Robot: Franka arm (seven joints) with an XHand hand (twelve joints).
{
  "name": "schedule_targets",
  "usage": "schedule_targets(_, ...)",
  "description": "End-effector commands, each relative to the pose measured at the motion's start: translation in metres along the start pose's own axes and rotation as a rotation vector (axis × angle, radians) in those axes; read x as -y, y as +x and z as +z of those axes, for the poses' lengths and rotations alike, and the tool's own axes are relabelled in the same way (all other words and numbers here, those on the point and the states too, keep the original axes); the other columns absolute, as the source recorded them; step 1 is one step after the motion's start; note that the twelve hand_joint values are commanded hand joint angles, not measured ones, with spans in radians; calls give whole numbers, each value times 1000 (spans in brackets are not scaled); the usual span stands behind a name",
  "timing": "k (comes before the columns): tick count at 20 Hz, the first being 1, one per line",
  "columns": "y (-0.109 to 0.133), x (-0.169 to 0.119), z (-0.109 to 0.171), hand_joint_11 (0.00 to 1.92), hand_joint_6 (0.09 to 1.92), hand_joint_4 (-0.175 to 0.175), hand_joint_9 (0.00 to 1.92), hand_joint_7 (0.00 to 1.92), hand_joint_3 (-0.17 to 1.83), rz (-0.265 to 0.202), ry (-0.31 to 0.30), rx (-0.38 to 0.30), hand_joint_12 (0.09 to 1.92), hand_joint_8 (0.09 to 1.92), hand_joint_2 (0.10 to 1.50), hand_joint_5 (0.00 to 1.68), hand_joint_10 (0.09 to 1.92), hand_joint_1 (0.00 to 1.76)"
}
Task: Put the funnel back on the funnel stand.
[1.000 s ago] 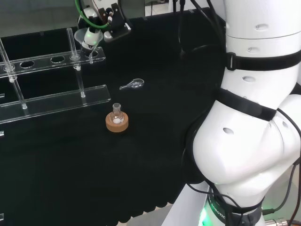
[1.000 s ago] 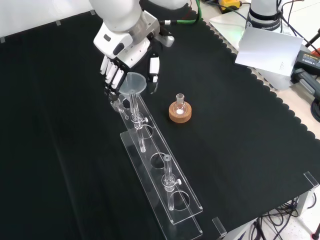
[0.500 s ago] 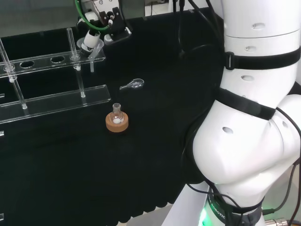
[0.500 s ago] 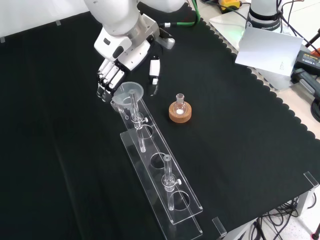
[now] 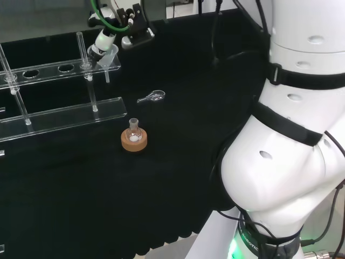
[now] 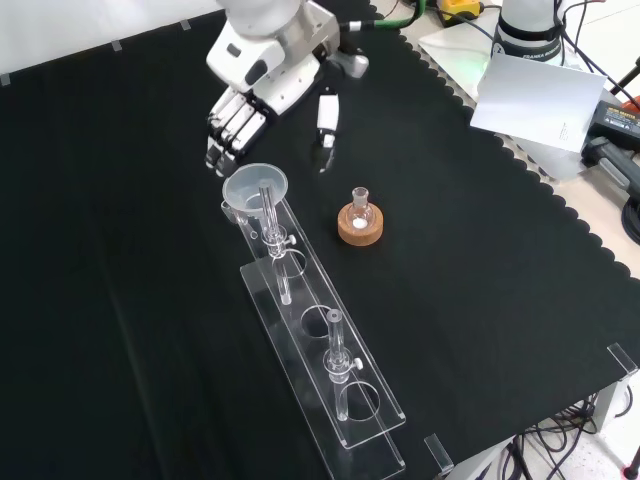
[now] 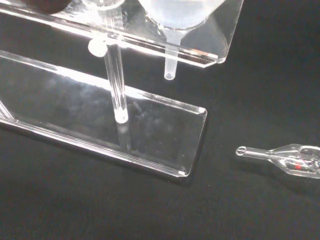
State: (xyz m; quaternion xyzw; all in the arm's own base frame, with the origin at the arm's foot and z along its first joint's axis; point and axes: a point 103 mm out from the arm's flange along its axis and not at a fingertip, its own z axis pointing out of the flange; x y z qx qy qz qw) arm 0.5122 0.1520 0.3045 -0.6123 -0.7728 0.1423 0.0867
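Funnel (image 6: 255, 187) apparently apart, just beside hand (image 6: 262, 85).

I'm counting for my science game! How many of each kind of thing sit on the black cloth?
Funnel: 1
Funnel stand: 1
Flask: 1
Cork ring: 1
Small glass piece lying flat: 1
Total: 5

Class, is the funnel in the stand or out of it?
In. The funnel sits in the stand's end hole, stem hanging below; the hand is apart.
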Motion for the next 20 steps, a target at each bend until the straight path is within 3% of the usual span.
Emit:
schedule_targets(1, -2, 45, -13, 158, 87, -29, 73, 3, -174, 47, -71, -7, 1418, 272, 891, 173, 779, 669)
schedule_targets(20, -33, 132, -6, 207, 87, -36, 172, 0, -175, 179, -130, -48, 1394, 495, 926, 243, 740, 710)
